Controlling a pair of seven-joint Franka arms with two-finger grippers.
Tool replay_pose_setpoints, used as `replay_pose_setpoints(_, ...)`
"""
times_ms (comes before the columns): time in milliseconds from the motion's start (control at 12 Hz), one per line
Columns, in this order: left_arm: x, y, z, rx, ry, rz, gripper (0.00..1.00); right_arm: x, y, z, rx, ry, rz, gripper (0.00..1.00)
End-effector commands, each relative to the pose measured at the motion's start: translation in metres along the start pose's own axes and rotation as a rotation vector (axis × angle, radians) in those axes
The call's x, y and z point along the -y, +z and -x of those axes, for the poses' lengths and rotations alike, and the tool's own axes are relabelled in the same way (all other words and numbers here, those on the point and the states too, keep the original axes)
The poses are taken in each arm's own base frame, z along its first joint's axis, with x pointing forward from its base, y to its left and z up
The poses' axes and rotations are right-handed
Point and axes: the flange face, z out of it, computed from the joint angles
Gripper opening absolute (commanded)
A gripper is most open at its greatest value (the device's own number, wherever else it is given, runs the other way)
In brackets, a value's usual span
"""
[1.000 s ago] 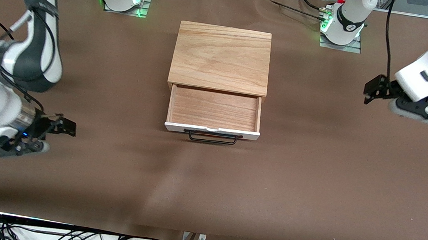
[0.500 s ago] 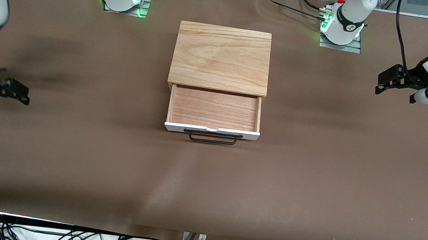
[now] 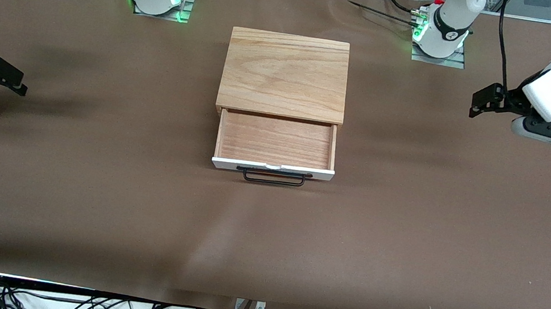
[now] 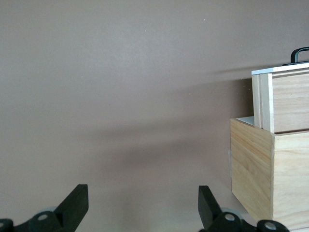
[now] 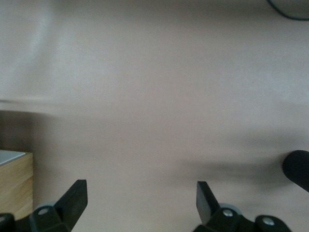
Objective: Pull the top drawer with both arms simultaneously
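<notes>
While both grippers, left gripper point(image 3: 482, 100) and right gripper point(image 3: 4, 75), gape empty, the top drawer point(image 3: 275, 145) lies between.

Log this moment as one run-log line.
top drawer: pulled out, nothing inside | left hand: open, over table, apart from drawer | right hand: open, over table, apart

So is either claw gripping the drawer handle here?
No: the left claw and right claw hang over bare table, clear of the top drawer.

There is one box point(image 3: 284, 73), with one drawer point(image 3: 276, 144) carrying one handle point(image 3: 273, 176). Two arms are present, so two grippers: left gripper point(image 3: 484, 104), right gripper point(image 3: 8, 77). One table point(image 3: 403, 235).
</notes>
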Motion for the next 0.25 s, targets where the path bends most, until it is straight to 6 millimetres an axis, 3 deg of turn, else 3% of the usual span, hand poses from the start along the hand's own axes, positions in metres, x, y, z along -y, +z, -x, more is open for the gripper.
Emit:
replay_pose_setpoints(0,0.0005,-0.0065,-0.006,-0.012,-0.005,-0.018,1.0,-0.002,0.0007,-0.003,-0.005,0.011,0.004,1.0)
replay_pose_setpoints(167,0.0042,-0.0058,-0.0066,-0.011,-0.005,-0.051,1.0,-0.001,-0.0014,-0.0041,-0.011,0.01,0.005,1.0)
